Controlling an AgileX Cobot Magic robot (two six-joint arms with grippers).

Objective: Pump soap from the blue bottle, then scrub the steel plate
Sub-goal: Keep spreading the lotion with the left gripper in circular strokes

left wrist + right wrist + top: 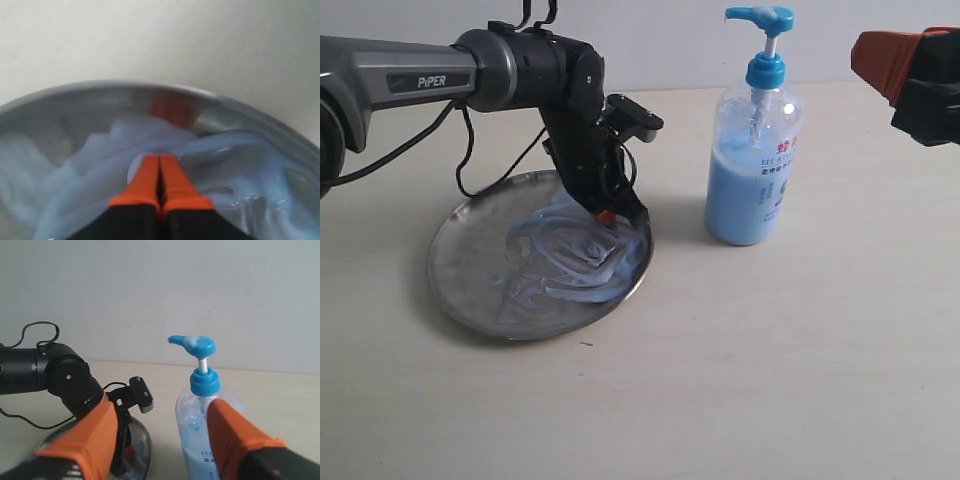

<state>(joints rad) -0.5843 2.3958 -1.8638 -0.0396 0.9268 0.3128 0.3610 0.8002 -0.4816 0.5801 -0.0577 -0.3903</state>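
Left part of the desk [770, 380]: the steel plate [460, 275] lies flat there, and the soap [570, 265] is smeared over its right half in pale blue and whitish loops. I see the left jaws down in it. They are clenched, with the orange fingertips [145, 182] pressed together and nothing between them, and the tips touch the soap close to the plate's right rim.

Moving right, the blue bottle [753, 190] stands upright near the plate, toward the desk's back edge. It's roughly two-thirds full of light blue liquid, with the pump nozzle pointing left.

Far right, high over the back right corner, the right jaws hang spread wide. Their orange fingertips [95, 435] grip nothing and are well apart from the bottle.
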